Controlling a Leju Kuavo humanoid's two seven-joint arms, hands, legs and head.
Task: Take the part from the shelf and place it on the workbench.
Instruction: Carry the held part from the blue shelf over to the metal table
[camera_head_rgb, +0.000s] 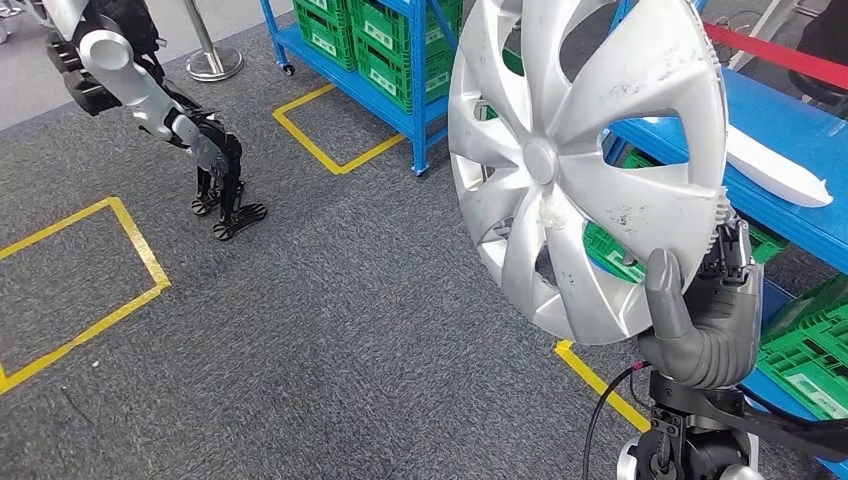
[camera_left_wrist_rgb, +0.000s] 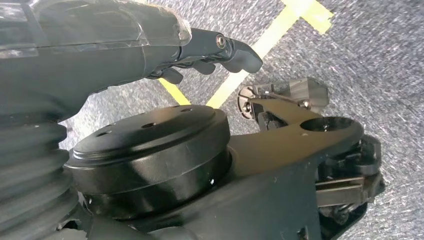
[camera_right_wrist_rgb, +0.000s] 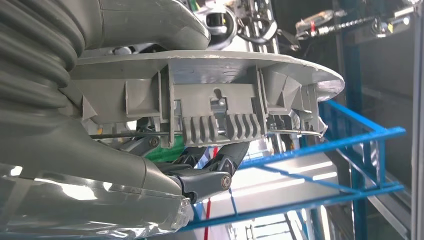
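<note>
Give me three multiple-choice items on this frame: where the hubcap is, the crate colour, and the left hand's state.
1. Where is the hubcap?
A. on the floor
B. held up by the right hand
C. in a crate

2. What colour are the crates on the blue shelf?
A. green
B. red
C. yellow

3. What is the left hand doing?
A. holding the hubcap
B. pressing on a crate
C. hanging over the carpet, holding nothing

Key: 1 B, the thumb lies on the hubcap's front rim with fingers behind it. 2 A, every crate on the racks is green. 3 C, the left wrist view shows it over the carpet with nothing in it.
</note>
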